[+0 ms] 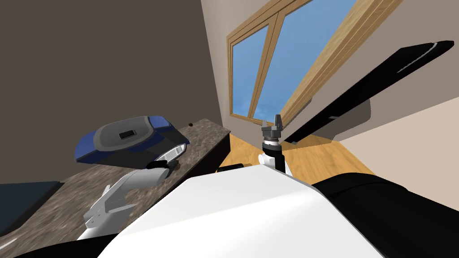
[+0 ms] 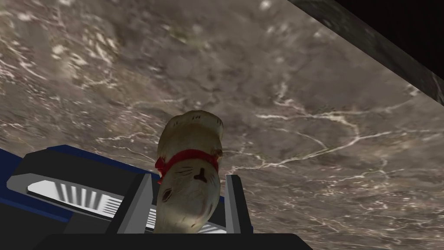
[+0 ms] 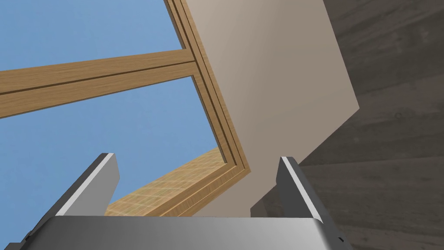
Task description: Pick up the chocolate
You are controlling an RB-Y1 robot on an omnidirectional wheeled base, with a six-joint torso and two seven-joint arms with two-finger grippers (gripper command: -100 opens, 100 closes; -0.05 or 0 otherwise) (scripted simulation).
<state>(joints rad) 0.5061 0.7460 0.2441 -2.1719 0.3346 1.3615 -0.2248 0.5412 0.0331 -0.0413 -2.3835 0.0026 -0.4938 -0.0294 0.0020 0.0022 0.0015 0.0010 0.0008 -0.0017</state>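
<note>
The chocolate (image 2: pixel 190 173) is a cream, animal-shaped figure with a red ribbon round its neck. It stands between the fingers of my left gripper (image 2: pixel 188 179), which do not yet press its sides. Behind it lies the brown veined countertop (image 2: pixel 303 108). In the head view my left gripper (image 1: pixel 170 165) is over that countertop (image 1: pixel 45 210), right by the front of a blue and grey appliance (image 1: pixel 130 139). My right gripper (image 1: pixel 278 120) is raised beside the counter's end, and its fingers stand wide apart in the right wrist view (image 3: pixel 197 162).
The blue appliance (image 2: pixel 65 191) lies close beside the left hand. A small dark object (image 1: pixel 191 123) sits near the counter's far corner. A dark inset (image 1: pixel 22 201) lies at the counter's left end. A black panel (image 1: pixel 376 80) hangs on the right wall above the wooden floor (image 1: pixel 313 156).
</note>
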